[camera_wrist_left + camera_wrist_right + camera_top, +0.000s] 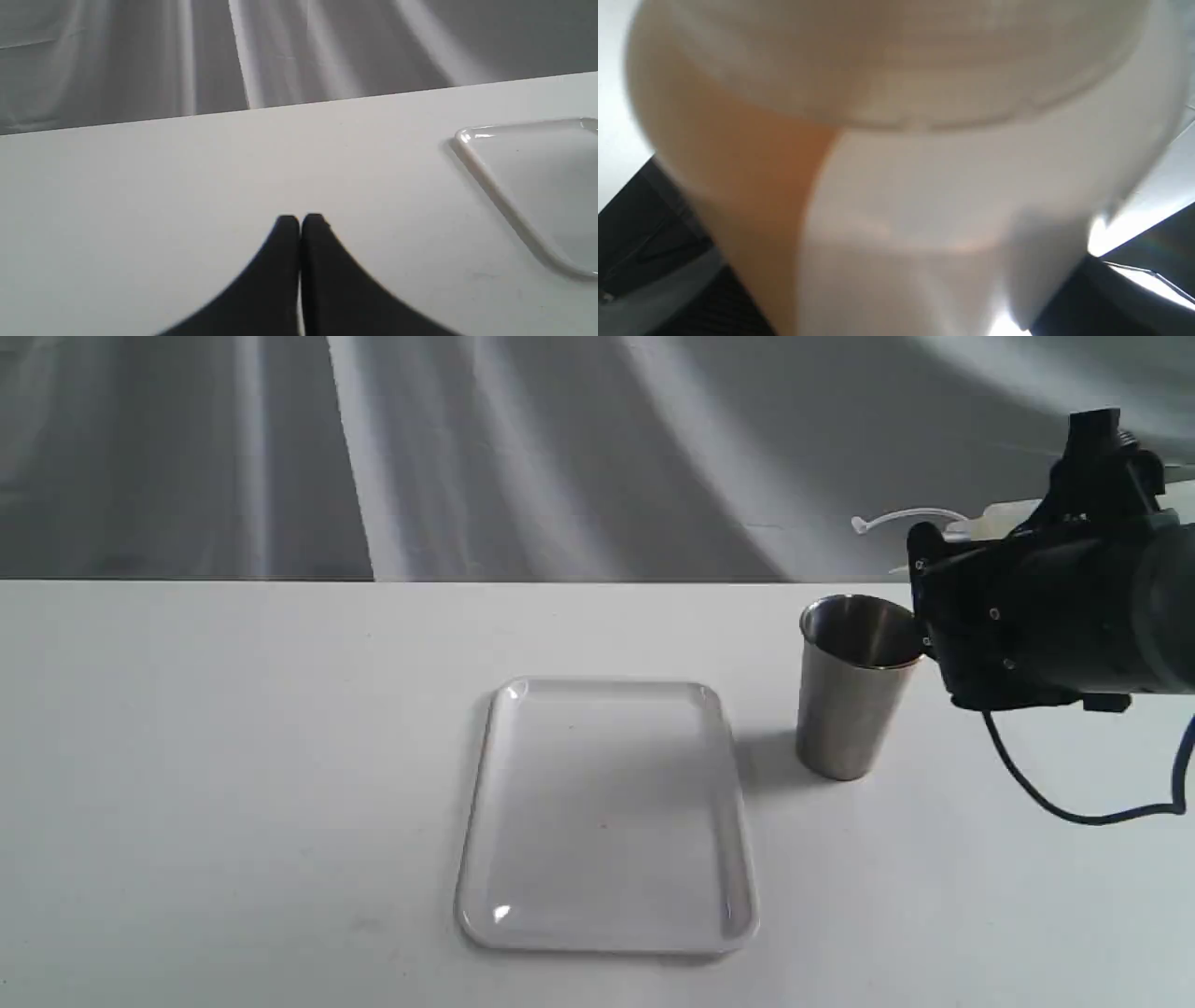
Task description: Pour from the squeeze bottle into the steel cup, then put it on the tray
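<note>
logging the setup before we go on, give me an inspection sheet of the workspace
surface: white table, no spill seen
job's things: squeeze bottle tipped sideways, raised beside the steel cup; cup upright on table; tray flat, nothing on it
clutter: nothing seen
grippers: left pincer shut, holding nothing; right pincer shut on squeeze bottle
cables: dark cable loops below right arm
surroundings: grey draped cloth behind table

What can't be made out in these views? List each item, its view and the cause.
- Exterior view: squeeze bottle mostly behind the right arm.
- Exterior view: contents of the steel cup, behind its wall.
- Left wrist view: tray cut by the frame edge.
- Right wrist view: bottle close and blurred.
</note>
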You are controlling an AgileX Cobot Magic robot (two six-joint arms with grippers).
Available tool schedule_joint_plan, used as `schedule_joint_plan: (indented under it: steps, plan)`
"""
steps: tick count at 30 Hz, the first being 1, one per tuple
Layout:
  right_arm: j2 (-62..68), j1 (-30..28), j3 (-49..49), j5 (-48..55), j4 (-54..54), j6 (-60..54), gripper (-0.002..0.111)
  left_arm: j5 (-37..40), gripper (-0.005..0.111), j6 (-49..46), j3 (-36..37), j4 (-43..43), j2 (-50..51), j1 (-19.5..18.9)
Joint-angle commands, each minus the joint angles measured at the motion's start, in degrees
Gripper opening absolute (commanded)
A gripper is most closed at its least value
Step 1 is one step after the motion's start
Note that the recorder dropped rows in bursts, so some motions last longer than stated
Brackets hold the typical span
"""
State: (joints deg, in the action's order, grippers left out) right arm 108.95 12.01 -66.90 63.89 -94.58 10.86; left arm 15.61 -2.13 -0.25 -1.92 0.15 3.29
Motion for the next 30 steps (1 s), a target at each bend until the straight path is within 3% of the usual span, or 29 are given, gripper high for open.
schedule_joint_plan:
  steps: [1,9,30]
  plan:
    - [-0.5,0.1,-0.5,2.7,-3.1,-0.9,0.016,-0.4,0.000,0.1,0.3,0.0,-0.1,0.3]
    - [-0.5,0.1,-0.5,3.5,-3.5,-9.3,0.016,-0.4,0.000,0.3,0.3,0.0,-0.1,0.3]
    - [-0.5,0.1,-0.5,5.8,-5.4,-16.4,0.016,-0.4,0.000,0.3,0.3,0.0,-0.1,0.3]
